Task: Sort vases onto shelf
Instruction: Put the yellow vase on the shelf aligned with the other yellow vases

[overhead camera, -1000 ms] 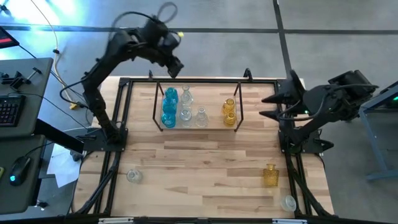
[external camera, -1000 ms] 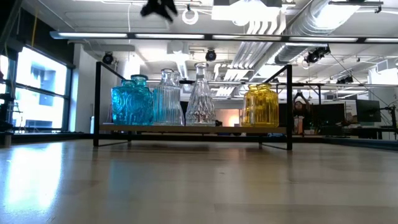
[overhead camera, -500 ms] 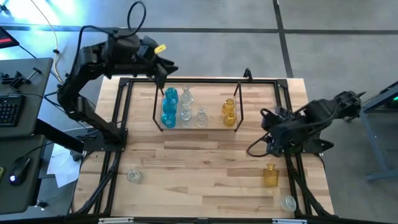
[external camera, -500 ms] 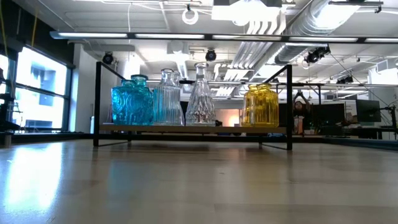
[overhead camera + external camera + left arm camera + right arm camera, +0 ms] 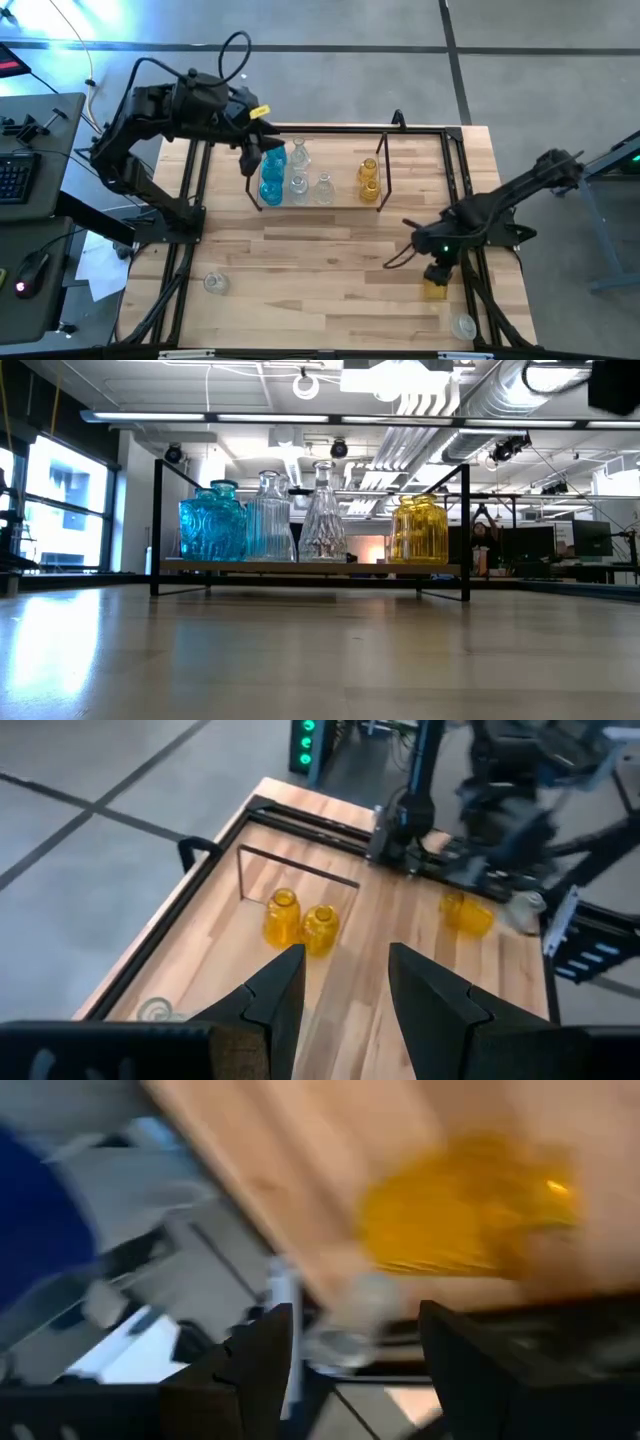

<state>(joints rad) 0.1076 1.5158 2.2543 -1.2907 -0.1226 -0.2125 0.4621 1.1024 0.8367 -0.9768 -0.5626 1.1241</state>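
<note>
**Right gripper over the loose amber vase, left gripper at the shelf's blue end**

In the high view the shelf (image 5: 318, 168) stands toward twelve o'clock on the table (image 5: 330, 260). It holds three blue vases (image 5: 271, 172) at its nine o'clock end, three clear vases (image 5: 310, 178) in the middle and two amber vases (image 5: 369, 178) at its three o'clock end.

The right gripper (image 5: 432, 262) hangs over the table's four o'clock side. A loose amber vase (image 5: 434, 288) stands just beside it toward six o'clock, partly under the arm. In the right wrist view the two fingers (image 5: 262, 1355) stand apart with nothing between them, and the amber vase shows blurred beyond them; whether they touch it cannot be told.

The left gripper (image 5: 250, 150) sits at the shelf's nine o'clock end, just beside the blue vases. In its wrist view the fingers (image 5: 280, 995) are parted and hold nothing.

Two more clear vases stand loose: one (image 5: 215, 283) at the table's seven o'clock, another (image 5: 463, 326) at the five o'clock corner, beyond the loose amber vase.
</note>
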